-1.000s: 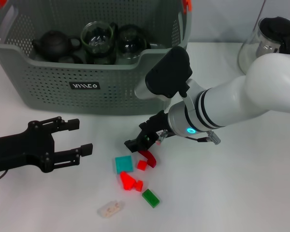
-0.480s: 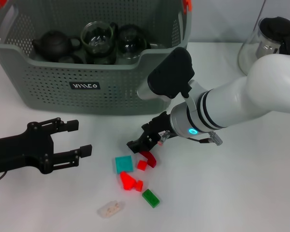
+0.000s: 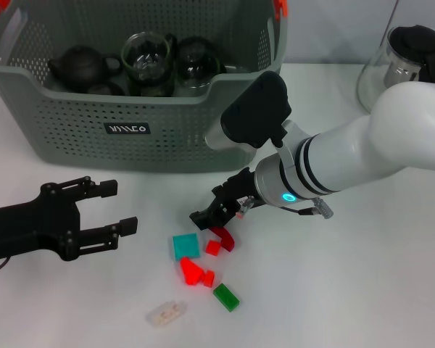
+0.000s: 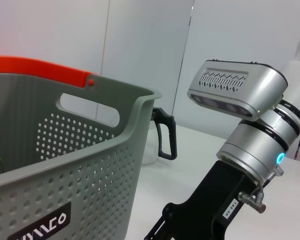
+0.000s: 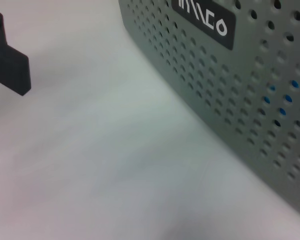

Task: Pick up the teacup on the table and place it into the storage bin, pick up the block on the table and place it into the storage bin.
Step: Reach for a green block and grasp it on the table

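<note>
Your right hand [image 3: 212, 212] hovers low by the red arch block [image 3: 222, 237] on the counter [image 3: 362, 290], partly parted. Left hand [image 3: 116, 206] parked, spread apart. Block's light, rigid, slick plastic (pinch its flat sides). Storage bin [image 3: 130, 127] sits just behind.

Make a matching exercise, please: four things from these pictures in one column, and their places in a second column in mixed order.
Things:
1. black teapot
2. teal block
3. glass pot
4. left gripper

Places:
A. on the table, far on the robot's right
B. inside the storage bin
C. on the table, just below the right gripper
D. low over the table, in front of the bin, on the robot's left

Pairs: 1-B, 2-C, 3-A, 4-D
</note>
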`<action>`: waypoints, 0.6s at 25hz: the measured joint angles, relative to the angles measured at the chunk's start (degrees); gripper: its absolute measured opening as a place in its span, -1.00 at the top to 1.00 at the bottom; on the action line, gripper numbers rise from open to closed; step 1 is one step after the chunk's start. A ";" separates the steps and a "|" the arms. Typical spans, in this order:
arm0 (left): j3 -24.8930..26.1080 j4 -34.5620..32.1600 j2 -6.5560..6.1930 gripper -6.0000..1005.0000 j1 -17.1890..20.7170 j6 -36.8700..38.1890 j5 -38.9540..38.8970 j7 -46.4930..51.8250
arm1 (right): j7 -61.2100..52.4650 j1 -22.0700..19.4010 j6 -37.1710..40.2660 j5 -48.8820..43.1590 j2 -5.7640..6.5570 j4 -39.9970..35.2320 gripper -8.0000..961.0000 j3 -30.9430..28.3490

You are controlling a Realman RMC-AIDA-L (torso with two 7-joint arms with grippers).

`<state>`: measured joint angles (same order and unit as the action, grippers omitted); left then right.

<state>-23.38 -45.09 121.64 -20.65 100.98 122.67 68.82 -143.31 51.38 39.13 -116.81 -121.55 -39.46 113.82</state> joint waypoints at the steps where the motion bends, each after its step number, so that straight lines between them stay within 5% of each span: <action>1: 0.00 0.00 0.00 -0.52 0.00 -0.02 0.02 -0.02 | 0.00 0.00 -0.01 0.00 -0.01 0.00 -0.41 0.00; 9: 0.00 0.13 0.01 -0.52 0.00 -0.25 0.14 -0.11 | -0.04 0.03 0.14 0.00 -0.01 0.00 -0.39 0.00; 15: 0.09 0.71 0.07 -0.52 0.00 -0.35 0.22 -0.69 | -0.04 0.03 0.40 0.00 -0.07 0.00 -0.07 0.03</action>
<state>-23.29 -44.38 121.72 -20.65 100.63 122.89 68.13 -143.35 51.42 39.53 -116.81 -121.62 -39.46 113.85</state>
